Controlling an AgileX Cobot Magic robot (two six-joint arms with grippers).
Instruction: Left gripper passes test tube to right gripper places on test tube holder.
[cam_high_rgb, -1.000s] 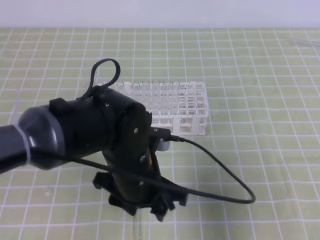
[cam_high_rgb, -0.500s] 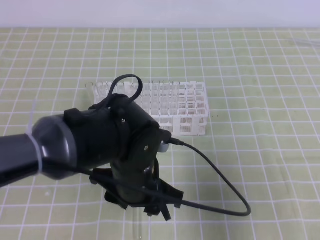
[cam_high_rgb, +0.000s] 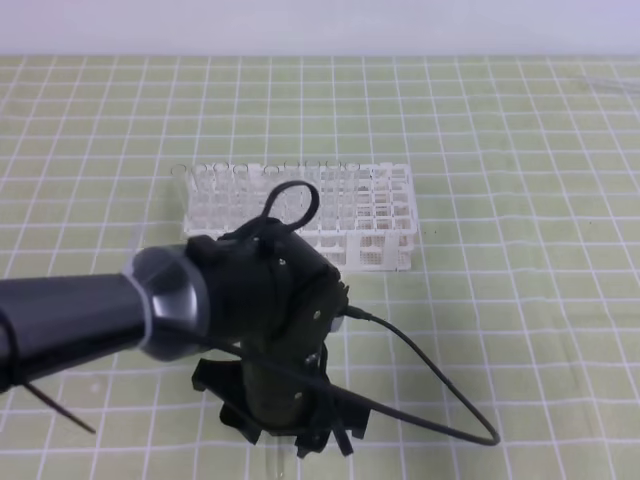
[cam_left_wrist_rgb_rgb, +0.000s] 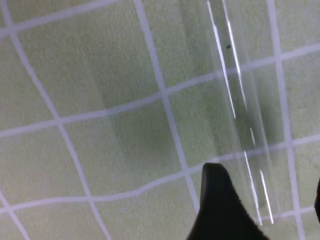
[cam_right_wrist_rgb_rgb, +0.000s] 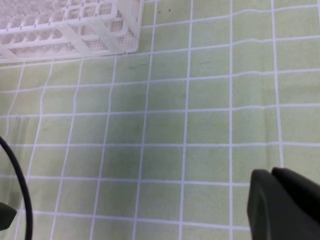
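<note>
left gripper (cam_high_rgb: 295, 440) jaws open over test tube (cam_left_wrist_rgb_rgb: 240, 115) lying near test tube holder (cam_high_rgb: 330, 215); fragile, slippery glass, grip mid-length; right gripper (cam_right_wrist_rgb_rgb: 285, 205) jaws closed

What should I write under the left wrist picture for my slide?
Open left claw straddling a clear test tube lying on the green grid mat.

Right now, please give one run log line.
black left gripper: open, above clear glass test tube | tube: flat on green mat | right gripper: shut
</note>
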